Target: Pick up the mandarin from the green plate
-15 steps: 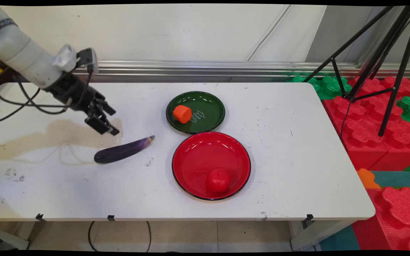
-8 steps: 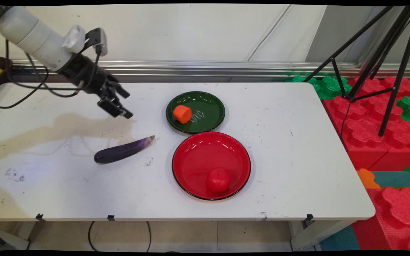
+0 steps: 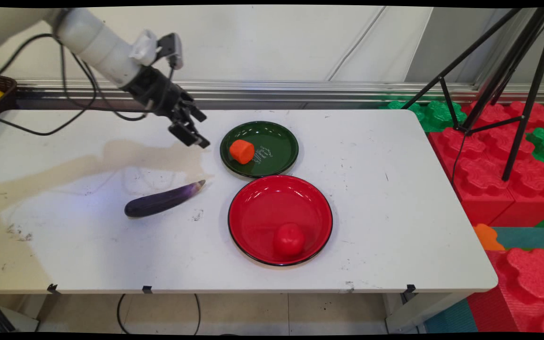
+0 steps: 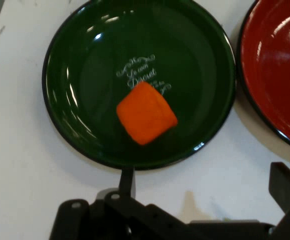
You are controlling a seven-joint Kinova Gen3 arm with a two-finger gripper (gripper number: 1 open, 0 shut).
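- Black two-finger gripper (image 3: 191, 136) hangs spread and empty, just left of the glossy dark-green round plate (image 3: 281, 163).
- Orange chunky block (image 3: 242, 151) sits inside; coming in low risks clipping the rim.

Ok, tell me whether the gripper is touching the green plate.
Apart. In the hand view bare white table shows between the gripper and the near rim of the green plate; the main view shows the gripper raised to the plate's left.
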